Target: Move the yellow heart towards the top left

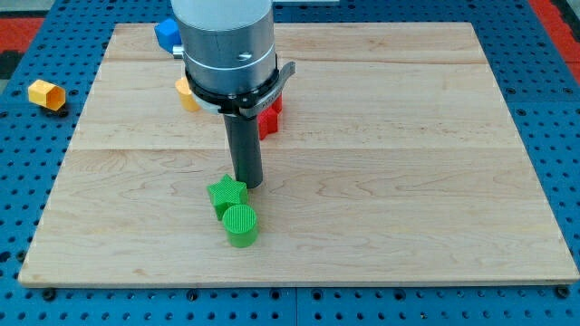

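My tip (247, 185) rests on the wooden board (381, 181) just above and to the right of a green star (225, 194), close to touching it. A green cylinder (240, 225) sits right below the star. A yellow block (187, 93), partly hidden behind the arm's grey body (227, 45), lies near the view's upper left; its shape cannot be made out. A red block (269, 115) peeks out to the right of the rod, mostly hidden. A blue block (167, 34) sits at the board's top edge, left of the arm.
A yellow-orange hexagonal block (46, 93) lies off the board on the blue pegboard at the view's left. The board's edges run around all sides, with blue pegboard beyond.
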### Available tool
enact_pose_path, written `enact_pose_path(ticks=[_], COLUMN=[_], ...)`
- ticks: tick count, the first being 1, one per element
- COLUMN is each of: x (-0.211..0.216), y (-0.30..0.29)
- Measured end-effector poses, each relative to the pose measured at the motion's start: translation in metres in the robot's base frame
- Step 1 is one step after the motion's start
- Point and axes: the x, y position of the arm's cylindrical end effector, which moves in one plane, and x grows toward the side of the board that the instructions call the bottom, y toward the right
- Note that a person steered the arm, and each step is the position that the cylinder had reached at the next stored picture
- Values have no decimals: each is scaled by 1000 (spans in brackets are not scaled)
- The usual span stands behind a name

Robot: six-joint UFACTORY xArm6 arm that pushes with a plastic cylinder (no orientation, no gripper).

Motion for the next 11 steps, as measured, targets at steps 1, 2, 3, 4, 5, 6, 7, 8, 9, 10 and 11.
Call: enact_pose_path(ticks=[1,2,3,4,5,6,7,8,9,10,11], x=[-21,-21,-21,-23,-73,-133,-142,-137,-141,-177,-224], y=[-12,-102,-181,-200,-111,-30,-34,-108,-144,-98,0])
